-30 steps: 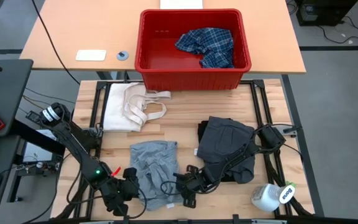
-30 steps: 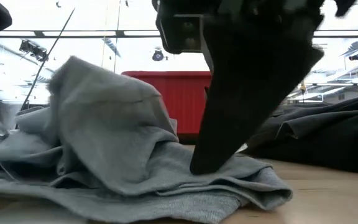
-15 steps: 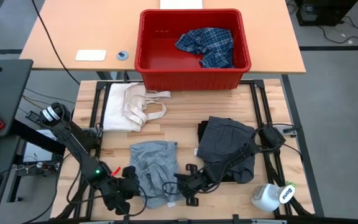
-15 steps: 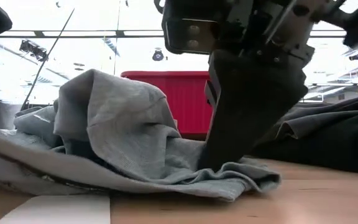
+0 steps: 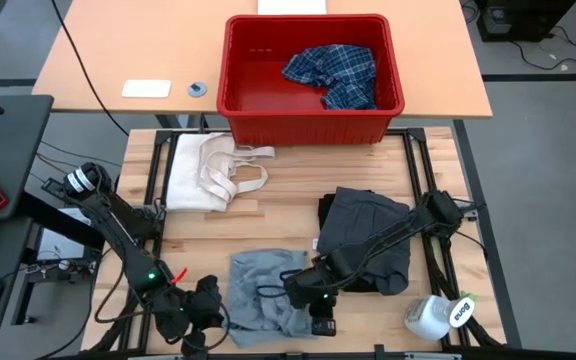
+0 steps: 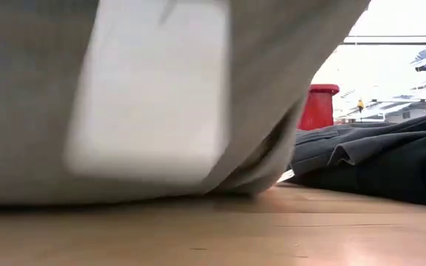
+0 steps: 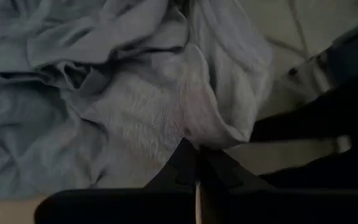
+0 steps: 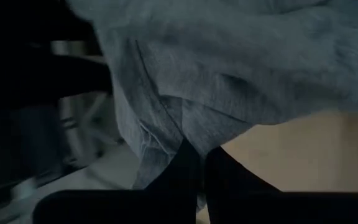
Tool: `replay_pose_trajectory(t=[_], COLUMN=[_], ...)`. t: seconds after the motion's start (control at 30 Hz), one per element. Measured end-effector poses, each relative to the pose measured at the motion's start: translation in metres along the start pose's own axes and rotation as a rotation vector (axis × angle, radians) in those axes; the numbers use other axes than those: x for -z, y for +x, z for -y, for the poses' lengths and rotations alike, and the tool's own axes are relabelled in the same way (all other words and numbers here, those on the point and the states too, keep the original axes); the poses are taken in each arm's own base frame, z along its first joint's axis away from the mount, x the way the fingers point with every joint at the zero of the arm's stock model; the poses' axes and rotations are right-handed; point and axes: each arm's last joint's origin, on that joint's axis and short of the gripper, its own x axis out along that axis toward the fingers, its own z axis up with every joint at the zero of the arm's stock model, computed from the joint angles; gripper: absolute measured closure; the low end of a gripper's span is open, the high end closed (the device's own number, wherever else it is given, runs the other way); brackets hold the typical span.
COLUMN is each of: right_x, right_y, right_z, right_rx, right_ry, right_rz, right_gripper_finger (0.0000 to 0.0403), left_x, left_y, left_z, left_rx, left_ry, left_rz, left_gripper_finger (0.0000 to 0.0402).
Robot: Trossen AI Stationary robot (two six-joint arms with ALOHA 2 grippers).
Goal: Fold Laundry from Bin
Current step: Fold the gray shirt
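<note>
so the right gripper (image 5: pixel 313 300) has snapped closed on the light grey shirt (image 5: pixel 263 290) and, with the left gripper (image 5: pixel 203 305) pinching its other edge, dragged it to the table's (image 5: pixel 288 215) near edge, looks ready for spreading flat

A cream-white cloth with strap loops (image 5: pixel 208 168) lies on the slatted wooden table (image 5: pixel 288 215), near its far left corner. A white spray bottle with a green label (image 5: pixel 438 315) lies on its side at the near right corner. On the tan table (image 5: pixel 118 60) behind, a flat white rectangular object (image 5: pixel 146 89) sits beside a small grey round disc (image 5: pixel 197 89). A black cable (image 5: pixel 83 60) crosses that surface.
</note>
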Motion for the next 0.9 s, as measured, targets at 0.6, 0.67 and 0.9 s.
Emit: replay_pose_trajectory(t=[0.6, 0.67, 0.9], right_x=[-0.003, -0.003, -0.001], right_y=[-0.027, -0.028, -0.022], right_z=[0.005, 0.01, 0.032], right_rx=[-0.058, -0.038, 0.044], right_ry=[0.088, 0.105, 0.125], right_rz=[0.02, 0.009, 0.002], right_gripper_finger=[0.0384, 0.0384, 0.0384], left_x=[-0.018, -0.022, -0.026], left_y=[0.007, 0.008, 0.011], left_z=[-0.014, -0.018, -0.039], left_rx=[-0.049, -0.067, -0.204], left_ry=[-0.18, -0.192, -0.279], left_rz=[0.059, 0.064, 0.028], left_gripper_finger=[0.0395, 0.0395, 0.0395])
